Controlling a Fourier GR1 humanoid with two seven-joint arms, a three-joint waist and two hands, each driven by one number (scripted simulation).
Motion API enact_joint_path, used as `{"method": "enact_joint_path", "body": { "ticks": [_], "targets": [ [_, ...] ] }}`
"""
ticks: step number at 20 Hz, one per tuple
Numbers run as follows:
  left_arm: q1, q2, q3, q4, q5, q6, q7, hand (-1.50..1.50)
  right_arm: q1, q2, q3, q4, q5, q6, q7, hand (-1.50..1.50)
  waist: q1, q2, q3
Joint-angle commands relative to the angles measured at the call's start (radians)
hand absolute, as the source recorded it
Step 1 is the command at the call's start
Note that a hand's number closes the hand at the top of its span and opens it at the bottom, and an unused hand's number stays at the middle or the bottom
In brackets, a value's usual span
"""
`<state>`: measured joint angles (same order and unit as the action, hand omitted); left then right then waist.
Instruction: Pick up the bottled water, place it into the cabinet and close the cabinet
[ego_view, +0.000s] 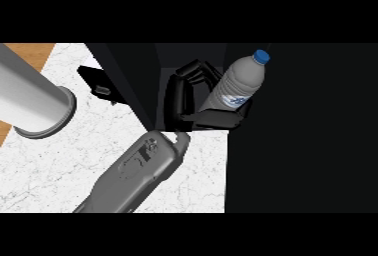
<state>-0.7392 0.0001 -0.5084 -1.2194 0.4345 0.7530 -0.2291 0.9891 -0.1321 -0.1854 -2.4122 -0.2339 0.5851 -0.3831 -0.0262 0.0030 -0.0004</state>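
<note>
- We see the right hand (193, 97) in the upper middle of the frame, its black fingers and thumb curled round the lower part of the bottled water (240, 85).
- The bottle stands tilted, its blue cap (261, 56) leaning toward the upper right, clear body and label showing above the hand.
- Bottle and hand sit against the dark opening of the cabinet (295, 130), which fills the right side of the frame; we cannot tell whether the bottle's base rests on a shelf or hangs in the air.
- The grey right forearm (136, 175) runs up from the lower middle across the white marble counter (59, 170).
- At the upper left a large pale grey cylinder stands on the counter, and a black shape (100, 82) past its end looks like something flat, though we cannot tell what it is; nor can we tell how the fingers of the left hand stand.
- A dark panel (125, 75) rising between the cylinder and the right hand may be the cabinet door, swung wide.
- By our reading, the pick is done and we are in the placing step, bottle at or just inside the cabinet mouth.
- Next up, as we judge it: settle the bottle upright on the cabinet floor, uncurl the fingers, draw the hand back clear of the opening.
- Only then can the door swing shut; the cabinet is not yet closed.
</note>
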Motion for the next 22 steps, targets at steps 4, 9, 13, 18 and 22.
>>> {"method": "enact_joint_path", "body": {
  "ticks": [4,9,13,18,22],
  "targets": [
    [-0.057,0.000,0.014,0.175,0.046,-0.029,-0.090,1.50,0.015,-0.009,-0.047,-0.100,-0.168,0.011,0.063,-1.50,-0.005,0.002,0.000],
    [-0.150,0.000,0.064,0.322,0.029,-0.028,-0.059,1.50,0.011,-0.012,-0.073,-0.074,-0.184,0.017,0.055,-1.50,-0.006,0.003,0.000],
    [-0.150,0.000,0.143,0.388,0.113,-0.078,-0.137,1.50,0.016,0.022,-0.036,-0.065,-0.124,0.040,0.028,-1.50,-0.015,0.004,-0.001],
    [-0.190,0.000,0.137,0.509,0.173,-0.065,-0.264,1.50,-0.047,-0.031,-0.063,-0.032,-0.182,0.040,0.070,-1.50,-0.024,0.010,-0.001],
    [-0.305,0.000,0.206,0.673,0.113,-0.112,-0.259,1.50,-0.036,0.009,-0.020,-0.068,-0.134,0.033,0.066,-1.50,-0.024,0.011,0.000]
  ]
}}
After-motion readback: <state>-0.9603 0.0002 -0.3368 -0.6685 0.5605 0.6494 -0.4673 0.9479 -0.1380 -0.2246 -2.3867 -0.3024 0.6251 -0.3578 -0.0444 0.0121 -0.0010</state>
